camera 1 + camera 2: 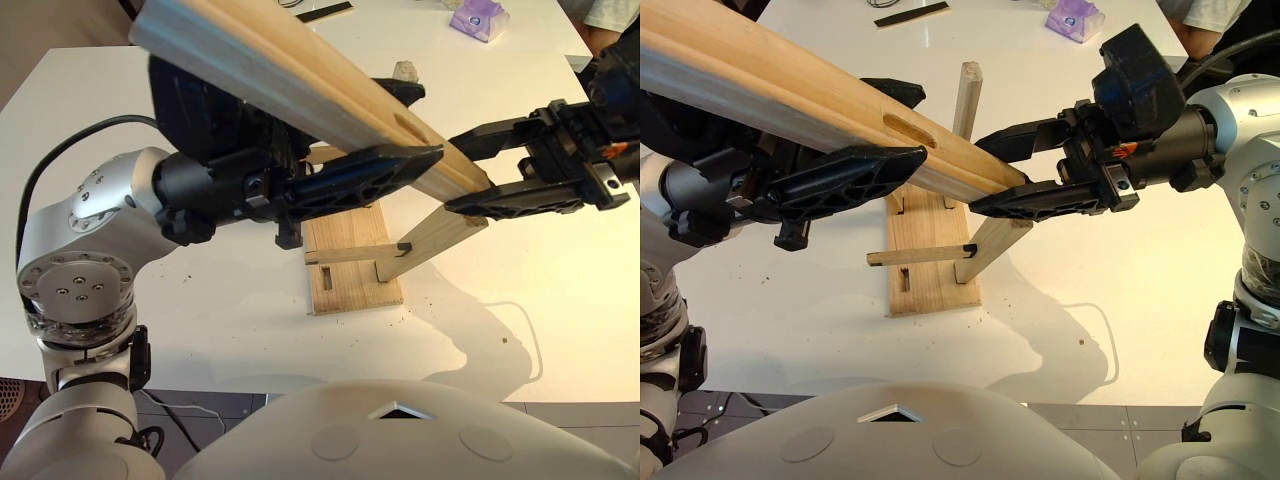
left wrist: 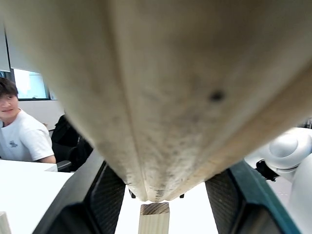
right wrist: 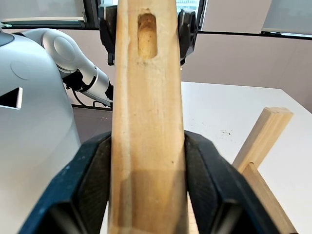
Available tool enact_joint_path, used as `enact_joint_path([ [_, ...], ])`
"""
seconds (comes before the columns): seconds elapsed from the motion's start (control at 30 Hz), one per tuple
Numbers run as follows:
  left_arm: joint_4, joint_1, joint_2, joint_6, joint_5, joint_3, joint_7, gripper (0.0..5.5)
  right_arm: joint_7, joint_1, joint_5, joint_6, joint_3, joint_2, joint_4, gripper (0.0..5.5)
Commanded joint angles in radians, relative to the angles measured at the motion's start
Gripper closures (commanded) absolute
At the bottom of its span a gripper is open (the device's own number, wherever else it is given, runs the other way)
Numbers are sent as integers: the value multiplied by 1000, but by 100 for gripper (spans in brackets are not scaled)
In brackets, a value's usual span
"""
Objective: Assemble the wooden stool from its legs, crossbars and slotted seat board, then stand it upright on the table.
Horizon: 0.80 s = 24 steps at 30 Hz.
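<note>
Both grippers were clenched on one long leg (image 1: 790,85), held in the air over the table (image 1: 200,300), running from upper left of the eye views down to centre. L gripper (image 1: 425,122) grasped it approx mid-length; R gripper (image 1: 1012,170) grasped its lower end, one finger above & one below. Beneath, centre frame, the board (image 1: 935,285) lay flat on the table w/ a slanted leg (image 1: 990,245) and an upright leg (image 1: 968,95) standing in it, and a crossbar (image 1: 915,255) sticking out left from the slanted one. Eye views gave that layout, plus a purple packet (image 1: 478,18) & black strip (image 1: 325,12) at the top edge. R wrist view showed the contact they didn't: pads (image 3: 97,190) pressed on both sides of the long leg. It also had an oval slot (image 3: 147,36) near the top of frame, w/ the L gripper's fingers either side of it. L wrist view looked along the long leg's underside, btwn the fingers (image 2: 105,195), w/ a leg end (image 2: 153,219) at bottom centre.
</note>
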Motion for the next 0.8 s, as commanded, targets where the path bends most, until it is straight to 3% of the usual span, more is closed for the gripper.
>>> enact_joint_path([
  [0.03, 32, 23, 6, 4, 63, -3, -17, 336, 15, -32, -20, -23, -5, -3, 7, 345],
  [0.13, 43, 25, -10, -7, 72, -1, -11, 341, -21, -43, -14, -5, -8, 13, 12, 345],
  [0.3, 52, 16, -43, -38, 55, 28, -6, 345, -76, -33, -43, -25, -20, 32, 13, 251],
  [0.43, 75, -3, -47, -64, 37, 85, 8, 345, -128, -47, -23, -14, -70, 46, 78, 248],
  [0.67, 183, 33, 100, -42, 88, 272, -58, 345, -214, 17, -2, -15, -218, 42, 189, 248],
  [0.8, 230, 173, 269, 1, 208, 390, -261, 345, -231, 157, -23, -23, -312, 25, 166, 248],
])
